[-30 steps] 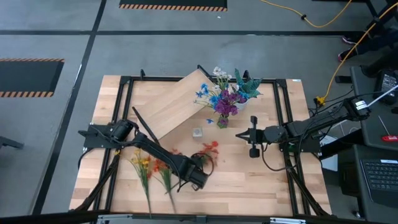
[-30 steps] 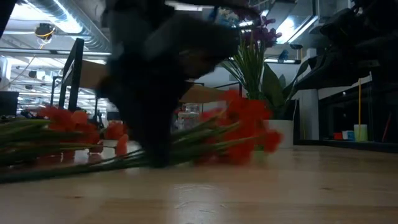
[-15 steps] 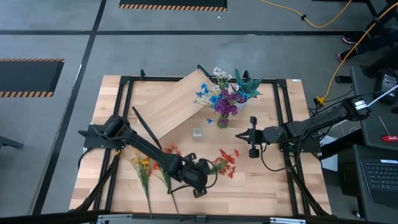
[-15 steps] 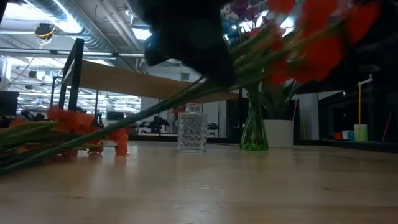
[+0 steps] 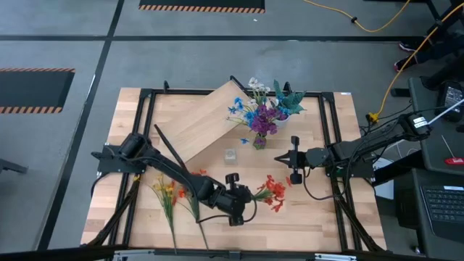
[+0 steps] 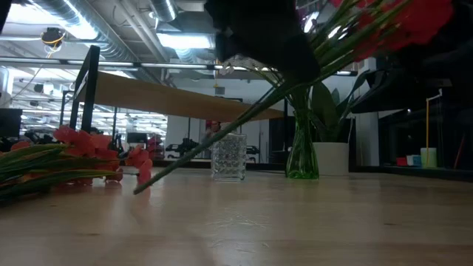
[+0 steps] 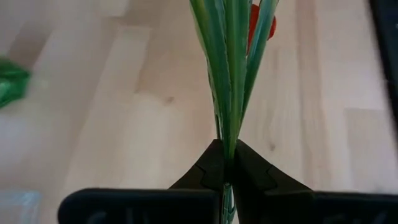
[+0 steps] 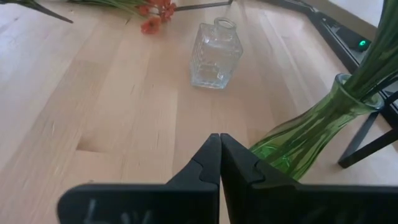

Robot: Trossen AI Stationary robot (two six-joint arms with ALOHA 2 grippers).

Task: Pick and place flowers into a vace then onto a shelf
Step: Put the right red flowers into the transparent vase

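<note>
Red flowers lifted off the desk in my left tool

The red flowers (image 5: 272,193) hang above the desk (image 5: 312,210), stems clamped in my left tool (image 7: 227,163), tails slanting down. More flowers (image 5: 168,194) lie flat nearby. A small clear vase (image 8: 214,54) stands between them and the green vase (image 8: 305,134). My right tool (image 8: 219,157) hovers clenched, empty.

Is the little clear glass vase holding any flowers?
No, the little clear vase stands empty on the table, with nothing in its neck.
</note>
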